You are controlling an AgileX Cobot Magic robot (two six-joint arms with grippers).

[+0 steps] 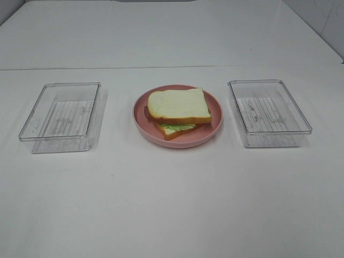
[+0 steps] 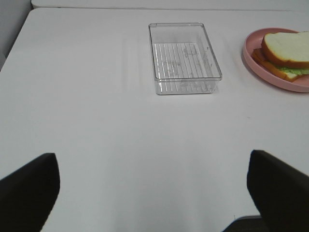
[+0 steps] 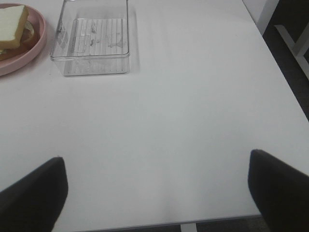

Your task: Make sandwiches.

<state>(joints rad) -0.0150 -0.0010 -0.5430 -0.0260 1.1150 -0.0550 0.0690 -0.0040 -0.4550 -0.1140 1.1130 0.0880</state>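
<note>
A sandwich lies stacked on a pink plate (image 1: 142,121) in the middle of the white table: two toast slices with green lettuce showing between them. It also appears at the edge of the left wrist view as the sandwich (image 2: 285,54) and of the right wrist view as the sandwich (image 3: 12,26). My left gripper (image 2: 153,193) stands open above the near table edge, far from the plate, with nothing between its fingers. My right gripper (image 3: 157,193) is open as well, back near the table's front edge, holding nothing. Neither arm shows in the exterior high view.
An empty clear plastic box (image 1: 62,116) sits left of the plate, and another clear box (image 1: 269,113) sits right of it. The table's right edge (image 3: 285,82) drops to a dark floor. A wall runs behind the table.
</note>
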